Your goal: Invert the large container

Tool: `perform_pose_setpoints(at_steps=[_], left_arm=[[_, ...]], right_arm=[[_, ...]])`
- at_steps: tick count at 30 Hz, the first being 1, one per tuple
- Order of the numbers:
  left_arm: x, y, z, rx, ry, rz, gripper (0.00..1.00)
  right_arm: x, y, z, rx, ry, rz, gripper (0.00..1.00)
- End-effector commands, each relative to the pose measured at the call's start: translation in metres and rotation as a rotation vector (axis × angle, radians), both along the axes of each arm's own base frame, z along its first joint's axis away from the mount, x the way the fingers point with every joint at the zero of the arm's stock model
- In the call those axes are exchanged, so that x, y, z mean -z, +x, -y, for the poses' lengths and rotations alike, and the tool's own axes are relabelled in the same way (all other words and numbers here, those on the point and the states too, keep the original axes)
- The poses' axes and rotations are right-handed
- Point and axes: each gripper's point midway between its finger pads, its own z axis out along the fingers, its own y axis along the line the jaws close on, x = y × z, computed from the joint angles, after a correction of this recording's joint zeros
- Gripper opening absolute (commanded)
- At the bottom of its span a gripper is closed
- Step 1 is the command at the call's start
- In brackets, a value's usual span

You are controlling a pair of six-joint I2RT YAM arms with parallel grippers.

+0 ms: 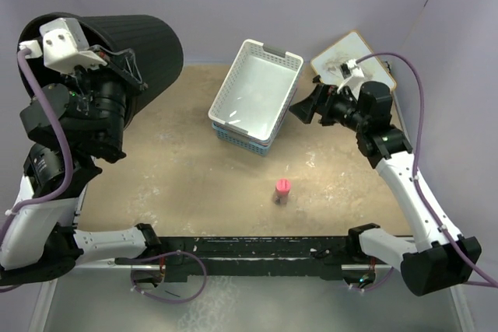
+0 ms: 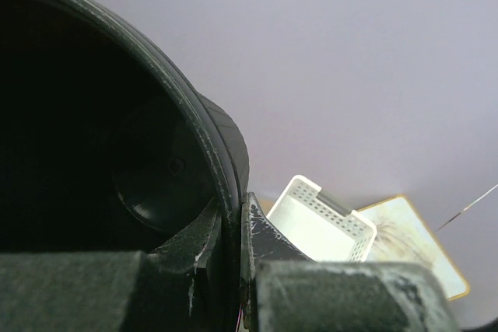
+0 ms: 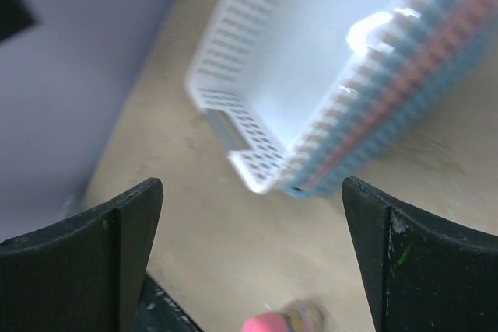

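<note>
Right now the large container (image 1: 144, 48) is at the far-left corner of the table (image 1: 194, 184). It is tipped onto its side, with its mouth turned back toward the left arm and its base pointing across toward the baskets. The left jaws are clamped on its rim, one finger inside the wall and one outside, as the left wrist view shows. I cannot tell whether any part of the bucket touches the table. The right jaws stand wide apart and hold nothing, hovering just beside the white basket (image 1: 261, 87), which is stacked on a blue basket (image 1: 233, 139).

The flip looks roughly half made, and the weak spot is that single pinch. All the container's bulk hangs to one side of a thin, curved lip. As the wrist rolls further the load may swing, and the rim could pivot or slide out between the fingers. If it drops, it would likely roll on its tapered side toward the baskets or settle mouth-up. The walls are also close to that corner, so a wide swing could catch the container there and lever the rim free. Setting one edge of the mouth down first could leave it leaning rather than inverted.
</note>
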Motion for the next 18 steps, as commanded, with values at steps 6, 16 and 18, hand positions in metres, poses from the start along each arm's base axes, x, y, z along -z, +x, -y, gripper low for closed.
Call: perform_pose_setpoints(at_steps=[6, 16, 18], left_arm=[[0.012, 0.002, -0.010, -0.077, 0.019, -0.036, 0.00], [0.072, 0.099, -0.043, -0.308, 0.219, -0.240, 0.00], [0.094, 0.123, -0.051, -0.308, 0.209, -0.277, 0.00]], right_arm=[[-0.096, -0.023, -0.116, -0.605, 0.452, 0.232, 1.00], [-0.063, -0.016, -0.154, -0.592, 0.349, 0.147, 1.00], [-0.053, -0.017, -0.147, -0.564, 0.295, 0.132, 1.00]])
